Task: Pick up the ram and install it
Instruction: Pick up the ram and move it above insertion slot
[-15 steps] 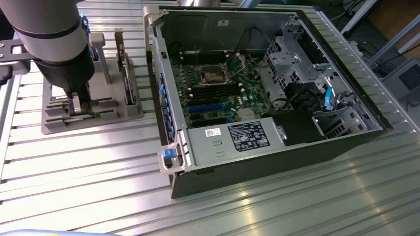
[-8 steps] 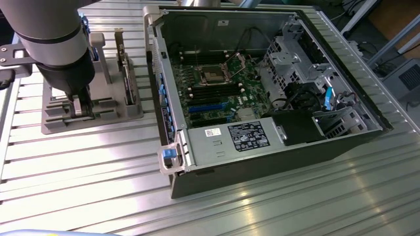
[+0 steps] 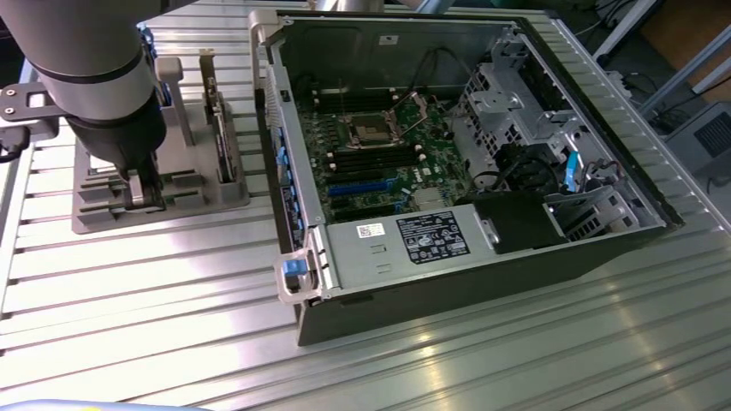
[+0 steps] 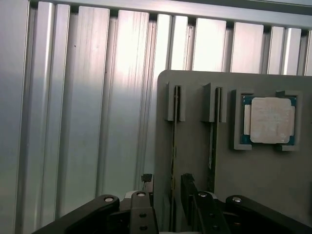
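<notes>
The ram [image 4: 173, 141] stands on its thin edge in a slot of the grey holder [image 4: 263, 185], and a second thin stick [image 4: 211, 146] stands in the slot beside it. My gripper [image 4: 168, 195] is open and low over the holder. Its dark fingers [image 4: 189, 187] sit on either side of the ram's near end, with a gap on each side. In the exterior view the gripper [image 3: 143, 187] reaches down onto the holder [image 3: 109, 210] at that view's left. The open computer case [image 3: 457, 248] lies to the right, its motherboard [image 3: 383, 171] showing dark memory slots.
A square silver processor chip [image 4: 269, 120] rests in a pocket of the holder. A larger dark card [image 3: 211, 111] stands upright in the holder beside the arm. A ribbed metal table [image 3: 137, 308] carries everything. The case's drive cage and cables [image 3: 537, 163] crowd its right side.
</notes>
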### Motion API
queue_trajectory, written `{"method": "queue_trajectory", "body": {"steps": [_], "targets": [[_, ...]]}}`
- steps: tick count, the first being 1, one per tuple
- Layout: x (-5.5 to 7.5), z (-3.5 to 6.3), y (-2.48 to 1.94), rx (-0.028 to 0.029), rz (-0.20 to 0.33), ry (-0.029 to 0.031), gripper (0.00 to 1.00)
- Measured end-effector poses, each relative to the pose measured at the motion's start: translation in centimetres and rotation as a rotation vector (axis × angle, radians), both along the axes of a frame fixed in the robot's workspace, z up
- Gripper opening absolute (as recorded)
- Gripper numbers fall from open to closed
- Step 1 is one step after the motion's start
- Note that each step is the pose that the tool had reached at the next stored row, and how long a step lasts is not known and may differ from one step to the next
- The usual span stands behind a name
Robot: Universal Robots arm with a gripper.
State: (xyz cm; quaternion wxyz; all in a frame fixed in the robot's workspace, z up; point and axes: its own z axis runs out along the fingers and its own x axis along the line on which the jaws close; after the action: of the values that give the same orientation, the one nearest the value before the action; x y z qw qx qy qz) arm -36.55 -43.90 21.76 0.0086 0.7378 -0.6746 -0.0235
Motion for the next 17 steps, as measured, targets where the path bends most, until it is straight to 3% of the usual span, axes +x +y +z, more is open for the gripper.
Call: {"method": "queue_trajectory", "body": {"steps": [8,13,17], "targets": [[-0.47,-0.59,0.03,0.0001,0.017,-0.0001,0.36],[-0.59,-0.69,0.41,-0.0004,0.029,-0.0001,0.36],[-0.59,-0.70,0.42,-0.0004,0.042,0.0000,0.36]]}}
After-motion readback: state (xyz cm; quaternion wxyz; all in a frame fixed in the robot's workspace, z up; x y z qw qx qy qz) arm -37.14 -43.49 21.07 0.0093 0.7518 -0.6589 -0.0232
